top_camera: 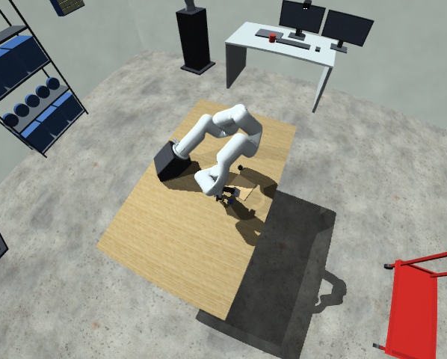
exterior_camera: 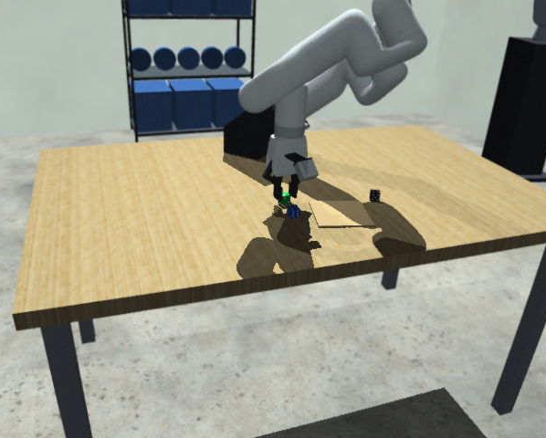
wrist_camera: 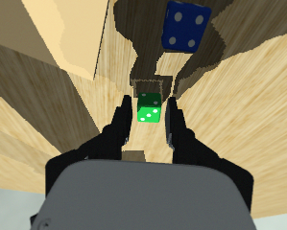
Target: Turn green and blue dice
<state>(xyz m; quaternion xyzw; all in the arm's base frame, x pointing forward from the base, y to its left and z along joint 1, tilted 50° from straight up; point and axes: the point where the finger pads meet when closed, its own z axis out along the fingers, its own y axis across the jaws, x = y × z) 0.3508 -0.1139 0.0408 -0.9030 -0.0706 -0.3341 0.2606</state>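
My gripper (exterior_camera: 285, 196) (wrist_camera: 149, 105) is partly open, pointing down, its fingers on either side of the green die (exterior_camera: 285, 198) (wrist_camera: 149, 114), with a gap visible at each side in the wrist view. The green die shows three pips on its bright upper face and two on a darker side face. It is off the mat. The blue die (top_camera: 230, 201) (exterior_camera: 293, 211) (wrist_camera: 186, 26) lies on the table beyond it, with four pips on top. The thin tan mat (top_camera: 248, 191) (exterior_camera: 330, 208) (wrist_camera: 83, 29) lies flat beside them, with no die on it.
The black die (top_camera: 240, 167) (exterior_camera: 374, 195) lies on the table (top_camera: 170, 232) (exterior_camera: 122, 226) past the mat's far corner from the gripper; its top pips are too small to read. The arm's shadow falls across part of the mat and around the blue die.
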